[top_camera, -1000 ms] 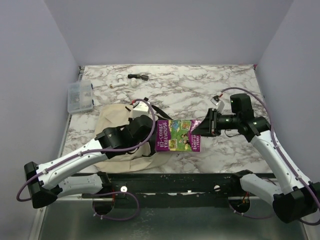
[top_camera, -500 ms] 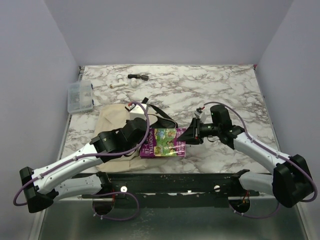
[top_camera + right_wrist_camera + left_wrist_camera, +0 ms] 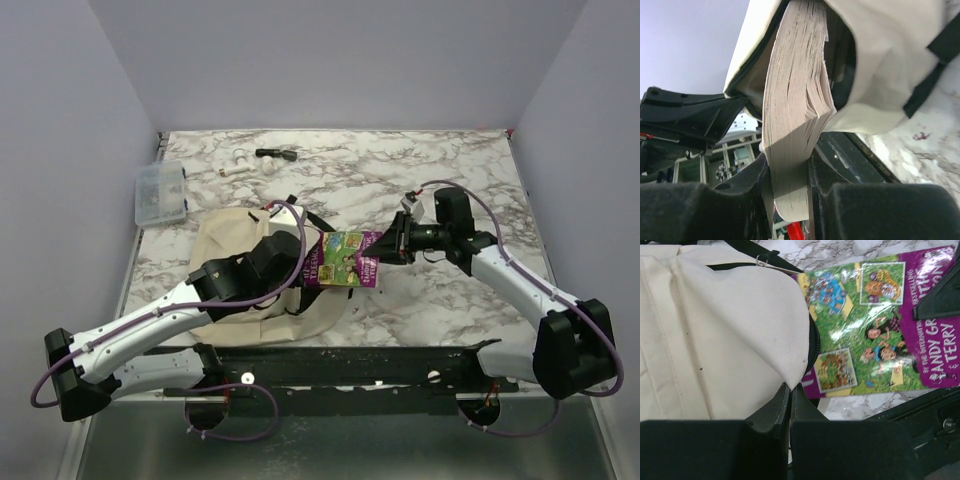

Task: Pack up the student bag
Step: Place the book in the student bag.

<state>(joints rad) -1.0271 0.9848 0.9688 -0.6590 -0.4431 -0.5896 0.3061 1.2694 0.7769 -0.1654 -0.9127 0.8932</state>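
The beige canvas student bag [image 3: 232,250] lies at the near left of the table. My left gripper [image 3: 303,264] is shut on the edge of the bag's flap [image 3: 740,325] and holds its black-zippered mouth open; the pinch shows in the left wrist view [image 3: 790,390]. My right gripper [image 3: 386,249] is shut on the right end of a purple and green paperback book [image 3: 345,258]. The book's left end sits at the bag's mouth, under the flap. In the right wrist view the book's page edge [image 3: 795,100] runs from my jaws [image 3: 787,175] into the bag's opening [image 3: 885,60].
A small clear plastic box [image 3: 161,194] stands at the left edge. A black item [image 3: 275,154] and small white pieces [image 3: 235,165] lie at the back. The black mounting rail [image 3: 350,365] runs along the near edge. Black bag straps [image 3: 325,228] lie behind the book.
My right gripper has shifted the book slightly left and back at the bag's mouth and tilted it. My left gripper has kept hold of the flap, shifting slightly.
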